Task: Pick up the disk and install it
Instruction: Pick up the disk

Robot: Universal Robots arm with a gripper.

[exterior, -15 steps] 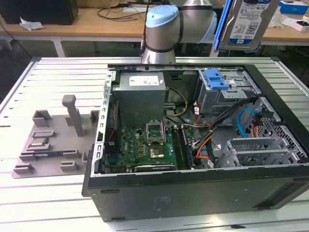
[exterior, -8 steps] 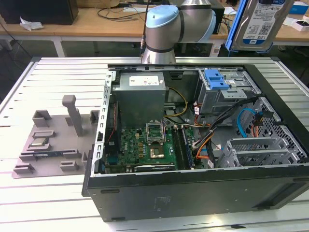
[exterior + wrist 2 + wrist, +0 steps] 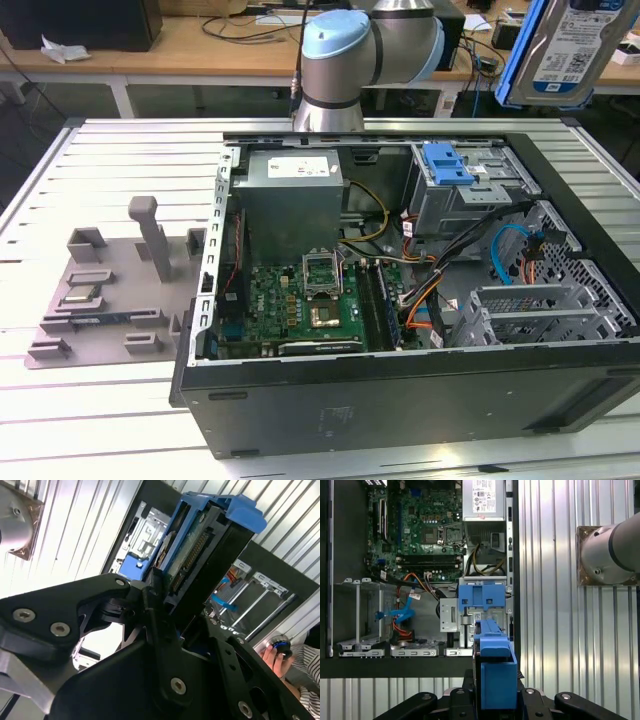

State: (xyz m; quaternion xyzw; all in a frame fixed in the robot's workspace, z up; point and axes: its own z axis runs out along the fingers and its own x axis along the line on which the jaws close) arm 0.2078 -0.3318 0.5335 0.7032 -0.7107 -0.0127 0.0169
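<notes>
Black pincer [image 3: 494, 700] is clamping the flat silver-grey hard disk [image 3: 492, 665] in blue plastic rails, so I am judging pickup done. I am holding it high above the open black computer case [image 3: 400, 410] on the ribbed worktop [image 3: 100, 150]; installing is not yet done.

Disk [image 3: 570, 45] silver-grey, blue-framed; motherboard [image 3: 290, 300] green; case [image 3: 400, 405] black.
</notes>
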